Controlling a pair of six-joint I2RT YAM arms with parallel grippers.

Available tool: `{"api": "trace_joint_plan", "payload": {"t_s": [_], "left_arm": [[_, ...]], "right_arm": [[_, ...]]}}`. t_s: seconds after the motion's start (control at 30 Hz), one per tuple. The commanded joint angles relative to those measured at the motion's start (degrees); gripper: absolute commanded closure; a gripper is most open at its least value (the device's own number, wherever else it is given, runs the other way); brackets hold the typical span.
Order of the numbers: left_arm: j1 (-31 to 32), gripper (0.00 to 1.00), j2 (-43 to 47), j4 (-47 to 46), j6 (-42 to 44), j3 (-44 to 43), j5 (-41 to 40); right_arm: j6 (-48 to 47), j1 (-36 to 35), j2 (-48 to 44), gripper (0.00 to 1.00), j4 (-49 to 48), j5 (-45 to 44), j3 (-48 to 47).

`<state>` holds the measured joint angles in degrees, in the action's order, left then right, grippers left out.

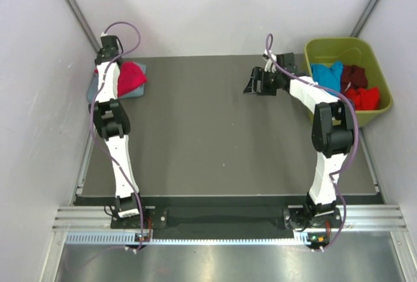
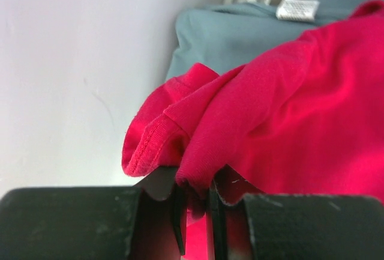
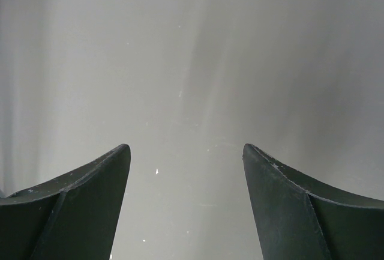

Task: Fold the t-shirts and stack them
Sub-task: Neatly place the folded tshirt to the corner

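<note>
Now stacking red shirt (image 2: 288, 110) on grey shirt (image 2: 240, 32) far left, left gripper (image 2: 195, 194) pinching it, right gripper (image 3: 185, 147) spread, empty; probably release next.

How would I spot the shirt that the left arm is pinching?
Look to the far left corner of the dark grey table, by the white wall. There a bright crimson-red cotton t-shirt lies bunched on a dusty blue-grey t-shirt, a fold nipped in the left gripper. The other red shirt sits in the olive-green plastic bin at the far right.

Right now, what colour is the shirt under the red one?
That shirt is blue-grey; see the left wrist view.
</note>
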<state>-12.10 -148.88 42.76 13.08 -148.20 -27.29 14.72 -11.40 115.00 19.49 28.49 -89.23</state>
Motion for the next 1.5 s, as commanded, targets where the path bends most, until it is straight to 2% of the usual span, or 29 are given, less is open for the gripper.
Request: {"api": "trace_joint_plan", "payload": {"t_s": [0.0,0.3,0.63,0.73,0.87,0.9,0.93,1.0,1.1,1.2,1.23,1.3,1.37,1.47], "left_arm": [[0.0,1.00,-1.6,-9.0,2.6,-3.9,-5.0],[-0.2,1.00,-4.8,-18.4,8.4,-5.8,-9.7],[-0.2,1.00,-4.5,-26.3,12.7,-4.0,-9.4],[-0.1,0.95,-4.5,-26.2,12.2,-3.2,-9.9],[0.2,0.45,-4.3,-26.5,10.6,-2.7,-9.0],[0.4,0.16,-4.2,-27.1,10.4,-2.7,-9.2],[0.8,0.09,-3.8,-27.4,10.6,-2.8,-8.8],[2.0,0.03,-2.8,-28.1,10.2,-3.1,-8.5],[4.9,0.01,1.0,-27.4,9.4,-1.2,-5.9],[8.7,0.01,11.0,-28.5,7.5,11.7,-1.6],[9.5,0.02,15.9,-26.3,5.1,14.7,-0.1],[11.7,0.06,20.6,-22.0,3.0,20.9,3.2],[11.8,0.18,22.7,-15.5,0.3,25.7,6.9],[11.9,0.21,25.6,-13.6,-2.3,32.5,6.8]], "right_arm": [[-1.4,-1.3,-2.2,0.24,-1.1,-0.1,0.4],[-2.1,-1.5,-2.9,0.23,-0.8,-0.8,1.2],[-2.2,-1.9,-2.5,0.23,-0.8,-0.8,1.1],[-2.1,-2.1,-2.2,0.23,-0.9,-0.8,0.6],[-2.0,-2.2,-2.1,0.23,-0.9,-0.7,0.8],[-2.0,-2.2,-2.1,0.23,-0.9,-0.5,0.9],[-2.0,-2.4,-2.0,0.23,-0.9,-0.5,0.9],[-2.0,-2.4,-1.8,0.23,-1.0,-0.5,0.8],[-2.0,-2.5,-1.7,0.22,-1.0,-0.5,0.6],[-2.0,-2.5,-1.6,0.22,-1.1,-0.8,0.3],[-2.1,-2.5,-1.6,0.22,-1.1,-0.8,0.2],[-2.2,-2.4,-1.5,0.22,-1.1,-0.9,0.0],[-2.2,-2.4,-1.5,0.22,-1.1,-1.0,-0.2],[-2.1,-2.4,-1.1,0.22,-1.4,-0.7,-0.5]]}}
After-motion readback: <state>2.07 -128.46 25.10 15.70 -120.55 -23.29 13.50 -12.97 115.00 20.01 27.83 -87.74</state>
